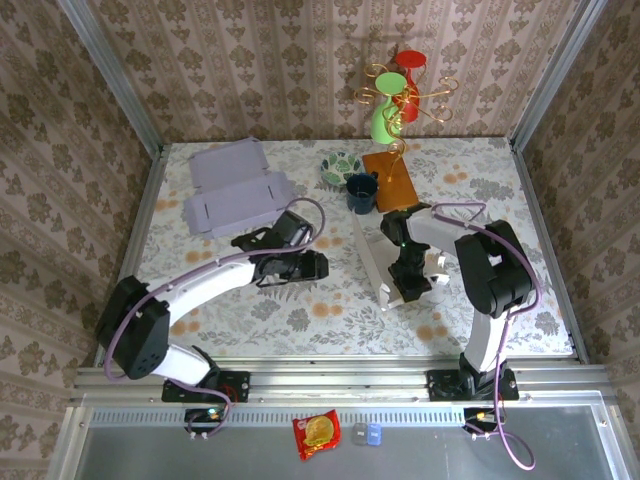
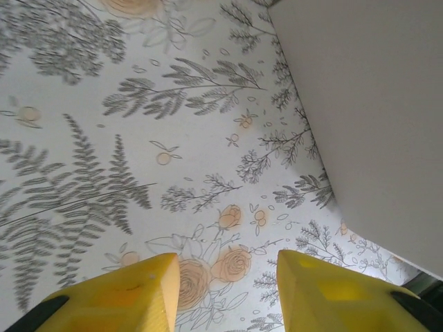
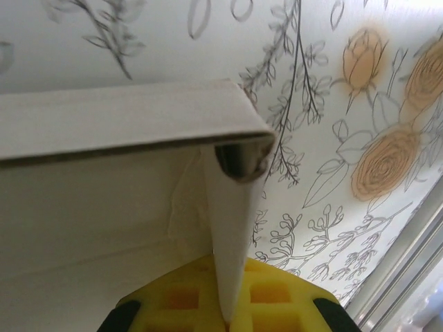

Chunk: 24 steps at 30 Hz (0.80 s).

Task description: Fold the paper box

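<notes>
Two end effectors sit mid-surface. The right end effector (image 3: 232, 304) is clenched on a thin flap of the white paper box (image 1: 370, 255), which stands partly folded centre-right on the floral surface (image 1: 300, 315). The left end effector (image 2: 228, 277) is released, fingers apart and empty, just left of a box panel and apparently not touching it.
</notes>
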Available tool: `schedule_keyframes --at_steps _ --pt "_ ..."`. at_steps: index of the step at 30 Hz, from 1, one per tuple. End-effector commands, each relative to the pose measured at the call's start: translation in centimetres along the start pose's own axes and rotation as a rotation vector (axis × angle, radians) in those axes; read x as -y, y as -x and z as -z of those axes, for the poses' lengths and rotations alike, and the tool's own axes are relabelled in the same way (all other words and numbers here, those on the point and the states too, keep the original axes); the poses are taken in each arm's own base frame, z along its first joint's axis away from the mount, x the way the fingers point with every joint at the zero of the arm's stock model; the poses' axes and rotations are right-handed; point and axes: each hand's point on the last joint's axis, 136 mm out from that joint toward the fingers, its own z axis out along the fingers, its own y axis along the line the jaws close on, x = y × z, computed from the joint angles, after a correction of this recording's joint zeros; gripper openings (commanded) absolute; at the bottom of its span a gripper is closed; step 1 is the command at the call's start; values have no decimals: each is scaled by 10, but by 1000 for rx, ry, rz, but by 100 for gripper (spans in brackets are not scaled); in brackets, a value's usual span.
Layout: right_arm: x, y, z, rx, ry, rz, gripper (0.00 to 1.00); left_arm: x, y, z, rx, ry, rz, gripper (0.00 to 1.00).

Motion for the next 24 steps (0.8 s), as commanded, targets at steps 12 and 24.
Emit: schedule_keyframes --at_steps 12,24 --pt "7 -35 3 -163 153 -100 44 16 0 -28 -28 -82 -11 42" --pt "13 24 126 238 607 226 58 35 16 -30 -3 -128 -34 43"
